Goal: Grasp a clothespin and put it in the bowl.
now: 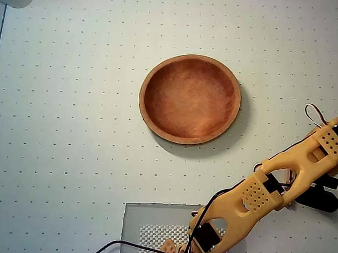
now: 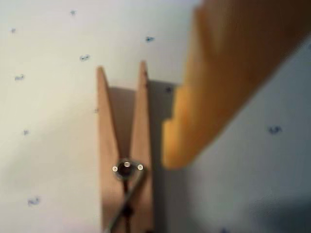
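In the wrist view the clothespin (image 2: 125, 160) fills the near middle, lying flat on the pale dotted worktop (image 2: 48, 121) with its two slim wooden prongs pointing toward 12 o'clock and spread in a narrow V, and its metal spring (image 2: 127, 167) sitting low between them. Just beside it, at 3 o'clock, a blurred yellow finger (image 2: 214, 92) of the pincer comes down from the upper right; its tip ends level with the spring, and whether it touches the wood cannot be told. Only this one finger shows, so whether the pincer stands apart or together cannot be told. In the overhead view the yellow arm (image 1: 266, 191) reaches in from 6 o'clock toward 4 o'clock, its base cut by the bottom edge over a grey square mat (image 1: 149, 220) with a woven patch; the clothespin cannot be made out there. Farther up, near the centre toward 12 o'clock, the reddish-brown wooden bowl (image 1: 145, 103) rests on the worktop, well apart from the arm, with nothing inside.
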`<state>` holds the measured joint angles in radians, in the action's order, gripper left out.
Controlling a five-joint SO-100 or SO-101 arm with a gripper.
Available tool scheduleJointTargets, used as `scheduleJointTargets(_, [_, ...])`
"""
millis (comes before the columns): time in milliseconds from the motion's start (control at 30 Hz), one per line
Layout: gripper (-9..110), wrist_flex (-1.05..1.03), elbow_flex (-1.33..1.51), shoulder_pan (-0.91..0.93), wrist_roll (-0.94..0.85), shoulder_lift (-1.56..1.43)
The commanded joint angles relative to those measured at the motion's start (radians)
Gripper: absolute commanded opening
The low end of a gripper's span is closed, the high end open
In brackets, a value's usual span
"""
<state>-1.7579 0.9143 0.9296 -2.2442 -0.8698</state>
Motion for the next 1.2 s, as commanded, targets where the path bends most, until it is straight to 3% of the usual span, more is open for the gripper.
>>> scheduleJointTargets(0, [32,-0.011,-0.086,0.0,-0.006,-0.034])
scheduleJointTargets(400, [32,-0.011,-0.25,0.0,0.0,0.092])
scheduleJointTargets(1167, [32,-0.023,-0.238,-0.014,-0.011,0.187])
